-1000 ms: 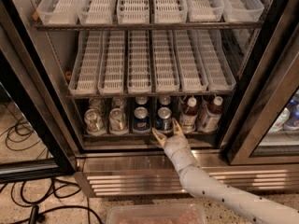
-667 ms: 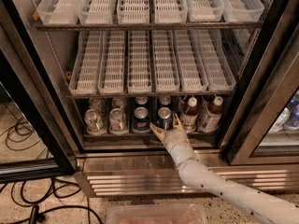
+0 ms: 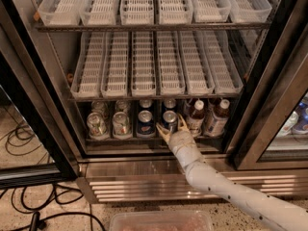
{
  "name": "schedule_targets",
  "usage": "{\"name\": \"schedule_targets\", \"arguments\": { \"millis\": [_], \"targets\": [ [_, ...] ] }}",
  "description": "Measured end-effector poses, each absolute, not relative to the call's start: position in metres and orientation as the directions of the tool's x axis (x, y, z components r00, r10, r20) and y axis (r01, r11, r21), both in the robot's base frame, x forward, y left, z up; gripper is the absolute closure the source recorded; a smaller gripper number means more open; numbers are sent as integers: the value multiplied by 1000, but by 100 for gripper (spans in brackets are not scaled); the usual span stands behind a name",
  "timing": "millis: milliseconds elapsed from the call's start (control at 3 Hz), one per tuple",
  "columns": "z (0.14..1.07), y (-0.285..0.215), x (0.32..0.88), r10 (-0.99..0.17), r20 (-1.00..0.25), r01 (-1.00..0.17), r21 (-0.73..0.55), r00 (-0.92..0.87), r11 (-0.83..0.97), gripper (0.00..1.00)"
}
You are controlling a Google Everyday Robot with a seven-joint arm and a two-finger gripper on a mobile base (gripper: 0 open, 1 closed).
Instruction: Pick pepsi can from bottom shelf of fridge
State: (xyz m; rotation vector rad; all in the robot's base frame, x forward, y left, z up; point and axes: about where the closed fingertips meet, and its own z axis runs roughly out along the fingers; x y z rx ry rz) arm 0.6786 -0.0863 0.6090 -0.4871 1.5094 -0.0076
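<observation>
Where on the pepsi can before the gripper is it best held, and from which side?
Its round side wall, from the front: the pepsi can stands upright between another can and a bottle. The gripper is open just before it.

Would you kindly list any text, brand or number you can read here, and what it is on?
No text can be read.
pepsi can, between the fingers of the open gripper: label too blurred.
green cans: labels too blurred.
bottles: labels too blurred.
</observation>
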Motion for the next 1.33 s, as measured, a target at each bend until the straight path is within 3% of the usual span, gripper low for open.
{"name": "schedule_targets", "arguments": {
  "millis": [667,1333],
  "targets": [
    [607,-87,679,-288,-955,-306,-296,71,905,100],
    [613,-81,677,-279,-957,-324,-290,78,901,100]
  ]
}}
